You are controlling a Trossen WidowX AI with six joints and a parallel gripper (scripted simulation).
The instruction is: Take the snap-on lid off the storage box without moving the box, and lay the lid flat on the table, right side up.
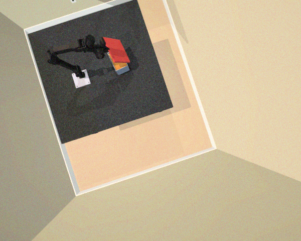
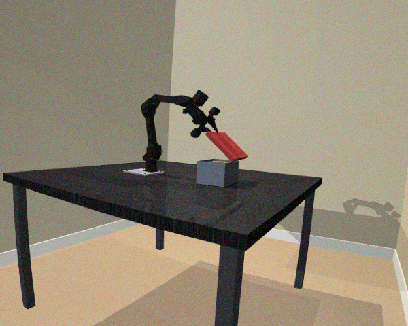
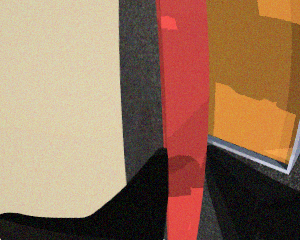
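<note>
One lid (image 1: 117,50) (image 2: 227,145) (image 3: 186,100), pinched at one edge by the gripper (image 1: 108,48) (image 2: 213,132) (image 3: 185,155), tilts steeply over the box (image 1: 123,70) (image 2: 211,172) (image 3: 250,154).
The edge grip probably serves to pry the snap fit open (the far edge hangs lowest). Exterior view: the slope; wrist view: the lid between both fingers, with the orange interior (image 1: 119,65) (image 2: 219,161) (image 3: 255,120) beside it.

From high overhead, the top view faces down on the table (image 1: 99,111) (image 2: 162,206), its far camera placing the table toward eleven o'clock. The exterior camera looks across from beyond a corner at six o'clock, nearer; the wrist camera looks closely along the fingers, sharing the box (image 1: 123,70) (image 2: 210,173) (image 3: 250,154) with both
</note>
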